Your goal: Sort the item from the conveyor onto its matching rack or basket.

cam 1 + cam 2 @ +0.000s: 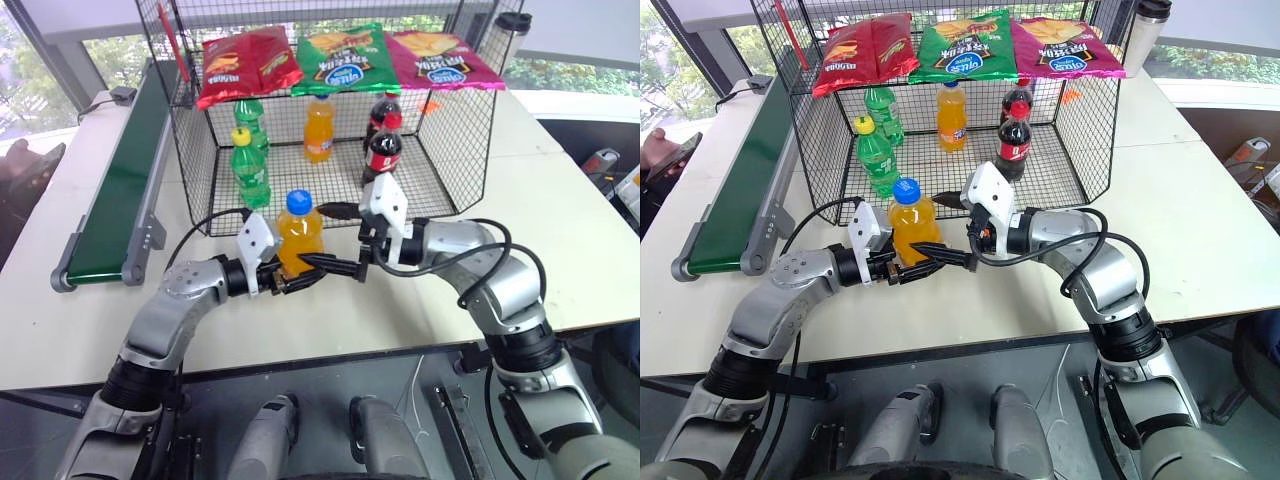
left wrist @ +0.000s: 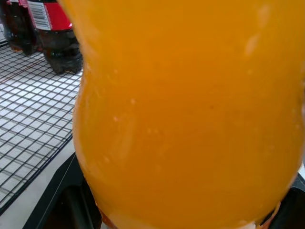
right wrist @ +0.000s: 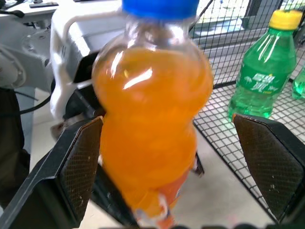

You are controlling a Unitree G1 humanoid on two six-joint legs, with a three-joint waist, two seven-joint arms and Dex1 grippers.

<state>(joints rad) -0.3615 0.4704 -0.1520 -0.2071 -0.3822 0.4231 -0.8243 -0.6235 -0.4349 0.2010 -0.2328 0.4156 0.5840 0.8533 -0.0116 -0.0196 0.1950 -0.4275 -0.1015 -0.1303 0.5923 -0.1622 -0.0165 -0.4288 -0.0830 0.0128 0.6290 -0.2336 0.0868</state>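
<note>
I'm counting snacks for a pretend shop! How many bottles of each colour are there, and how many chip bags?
Orange bottles: 2
Green bottles: 2
Dark cola bottles: 2
Chip bags: 3
Total: 9

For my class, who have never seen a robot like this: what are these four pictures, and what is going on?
Two pictures come from cameras in a humanoid robot's head, looking down over its arms. The other two come from cameras on each wrist. On the table stands a black wire basket holding green, orange and cola bottles, with crisp bags on top. A green conveyor lies beside it. The left end effector is shut on an orange soda bottle with a blue cap, upright in front of the basket. The right end effector is open, one finger on either side of that bottle.
</note>
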